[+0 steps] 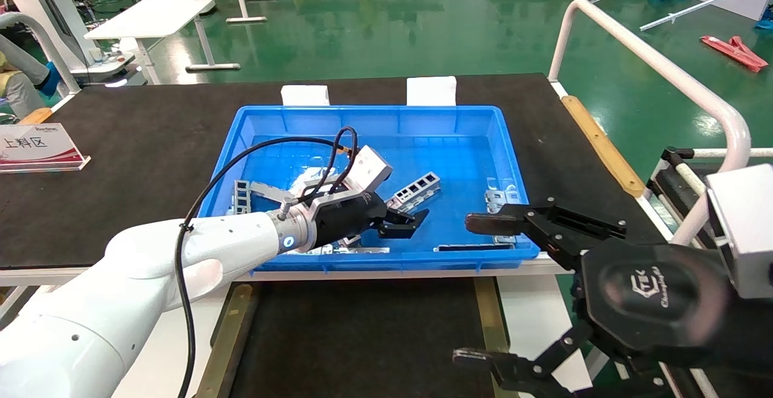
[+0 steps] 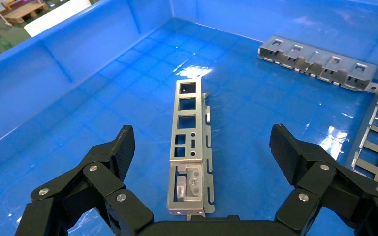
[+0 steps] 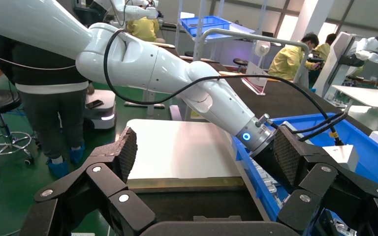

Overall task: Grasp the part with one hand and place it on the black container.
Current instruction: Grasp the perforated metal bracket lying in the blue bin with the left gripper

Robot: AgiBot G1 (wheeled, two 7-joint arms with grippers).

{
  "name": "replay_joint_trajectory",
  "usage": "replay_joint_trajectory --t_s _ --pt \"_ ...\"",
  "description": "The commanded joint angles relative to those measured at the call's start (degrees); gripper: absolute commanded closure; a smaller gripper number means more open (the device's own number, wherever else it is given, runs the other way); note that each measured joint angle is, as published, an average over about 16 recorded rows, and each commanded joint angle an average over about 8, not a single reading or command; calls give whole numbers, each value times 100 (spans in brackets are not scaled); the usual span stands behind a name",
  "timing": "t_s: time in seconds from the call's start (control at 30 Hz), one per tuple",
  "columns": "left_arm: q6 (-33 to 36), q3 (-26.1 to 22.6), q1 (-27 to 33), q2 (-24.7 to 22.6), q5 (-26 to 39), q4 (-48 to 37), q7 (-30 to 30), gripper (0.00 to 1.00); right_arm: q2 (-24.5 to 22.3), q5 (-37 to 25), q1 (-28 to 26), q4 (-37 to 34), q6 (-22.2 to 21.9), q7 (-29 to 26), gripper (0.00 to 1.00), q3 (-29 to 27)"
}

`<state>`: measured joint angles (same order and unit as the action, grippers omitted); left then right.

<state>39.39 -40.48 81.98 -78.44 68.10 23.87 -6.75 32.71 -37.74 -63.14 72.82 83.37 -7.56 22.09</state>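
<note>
Between open left tool [image 2: 202, 162]: part [image 2: 189, 147].

Left arm extended forward and low, left tool [image 1: 403, 221] [image 2: 204, 162] pointing ahead, fingers [image 2: 119, 150] spread wide, a part between them. Right arm parked at the right side, right tool [image 1: 477, 289] [image 3: 204, 157] also wide open, holding nothing.

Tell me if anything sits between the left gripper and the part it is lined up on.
Nothing visible does. The left gripper is open inside the blue bin, its fingers on either side of the part, which lies flat on the bin floor with bare blue around it. The other parts lie apart from it.
</note>
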Motion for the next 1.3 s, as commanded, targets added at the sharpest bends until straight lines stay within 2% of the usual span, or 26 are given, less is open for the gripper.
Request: replay_joint_trajectory --t_s 0.03,0.57,1.3 --pt "-90 -145 2 0 -118 3 15 100 0 0 0 0 0 0 100 0" --pt "-596 -893 -35 18 -980 -70 -75 100 0 1 0 0 0 0 100 1" --pt "-680 -1499 66 36 -1895 -219 -311 100 -1 1 -1 0 -1 1 100 2"
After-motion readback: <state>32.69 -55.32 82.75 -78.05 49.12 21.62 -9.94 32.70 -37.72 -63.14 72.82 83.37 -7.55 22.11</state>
